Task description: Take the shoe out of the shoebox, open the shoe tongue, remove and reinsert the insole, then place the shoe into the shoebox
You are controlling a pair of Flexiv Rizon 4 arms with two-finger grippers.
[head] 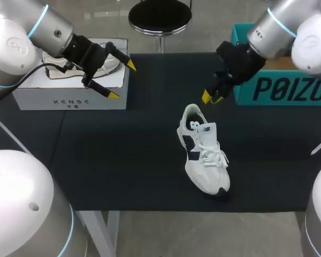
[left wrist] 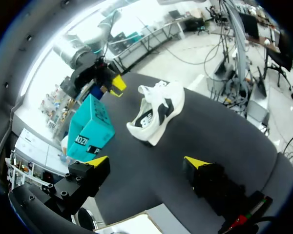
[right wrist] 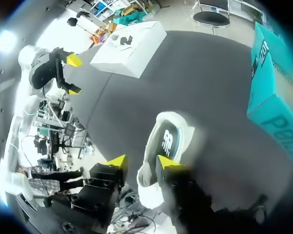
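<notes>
Noted white lace-up sneaker with navy side panels (head: 203, 155) (left wrist: 156, 112) (right wrist: 168, 141) standing upright on its sole near the middle of the dark-covered worktop (head: 123, 155), outside both boxes, heel toward the far side, toe toward the near edge. Found right pincer (head: 210, 98) (right wrist: 142, 163) hanging over the sneaker's heel, yellow tips spread. In the right wrist view, saw the heel collar in the gap between the fingers, close against one finger and apart from the other; cannot tell whether anything touches. Found left pincer (head: 122, 80) (left wrist: 146, 162) well apart from the sneaker, over the front corner of the white cardboard shoebox (head: 69, 96) (right wrist: 132, 46) at the left side, tips spread wide with nothing between them. From its wrist view, placed the sneaker well ahead of the fingers, with the right pincer (left wrist: 116, 84) beyond it. Noted a second white shoe (head: 58, 71) lying inside the white cardboard shoebox. Noted teal cardboard shoebox (head: 283, 88) (left wrist: 90, 129) (right wrist: 273, 97) at the far right, near the right pincer.
</notes>
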